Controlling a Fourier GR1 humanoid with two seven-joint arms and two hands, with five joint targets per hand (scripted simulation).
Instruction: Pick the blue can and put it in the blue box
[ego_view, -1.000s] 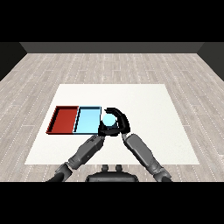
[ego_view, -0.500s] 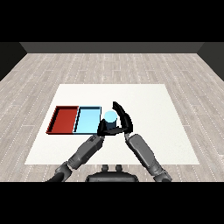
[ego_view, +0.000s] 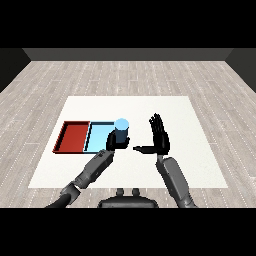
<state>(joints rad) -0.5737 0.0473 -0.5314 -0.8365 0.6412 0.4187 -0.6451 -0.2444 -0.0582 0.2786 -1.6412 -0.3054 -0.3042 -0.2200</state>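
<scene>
Beside blue tray (ego_view: 99, 135): blue can (ego_view: 121, 131) (pale top), left hand (ego_view: 114, 143) curled round.

Two trays lie side by side on the bench (ego_view: 175, 115), touching along one edge, toward its left half and about midway from front to back. The left tray (ego_view: 73, 136) is the outer one; the right tray (ego_view: 100, 136) sits nearer the bench's middle. A can (ego_view: 121, 129) stands upright at the right tray's right edge, held by the left hand (ego_view: 116, 143), whose fingers (ego_view: 111, 142) curl round its lower part. The right hand (ego_view: 159, 137) is right of the can, apart from it, above the bench's middle.
</scene>
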